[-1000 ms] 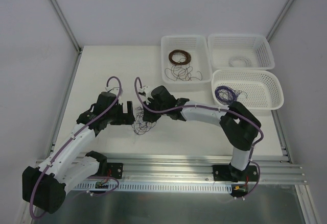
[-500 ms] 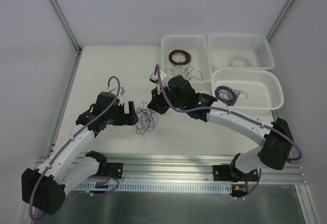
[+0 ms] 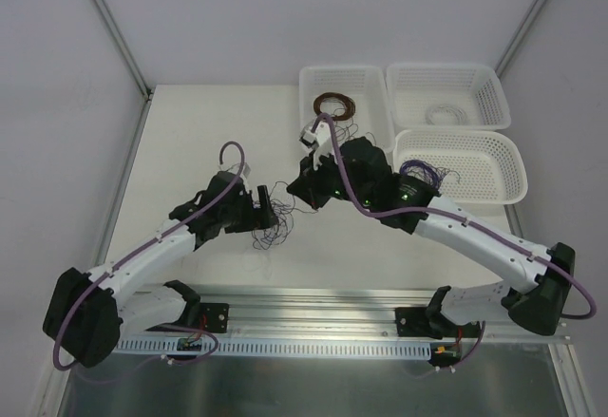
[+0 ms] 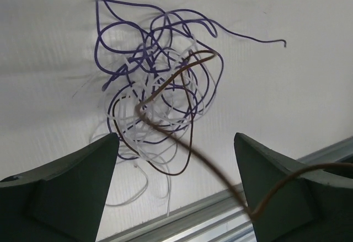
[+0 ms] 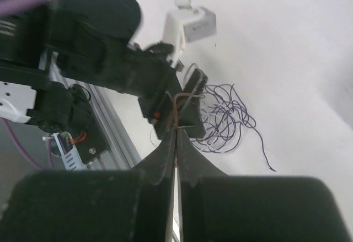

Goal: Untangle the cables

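You have three white perforated plastic baskets [image 3: 366, 83] [image 3: 446, 80] [image 3: 489, 165], two black-and-white robot arms [image 3: 142, 255] [image 3: 475, 236], and one scribbly tangle of thin purple, brown and white wires [image 3: 271, 232] left of the baskets.

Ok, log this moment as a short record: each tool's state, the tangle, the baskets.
left tool: open, straddling the tangle
right tool: shut on a brown wire that leads out of the tangle
tangle: purple, white and brown strands, lying on the table
baskets: three, white, at the table's far right; one holds a brown coil, another a purple coil
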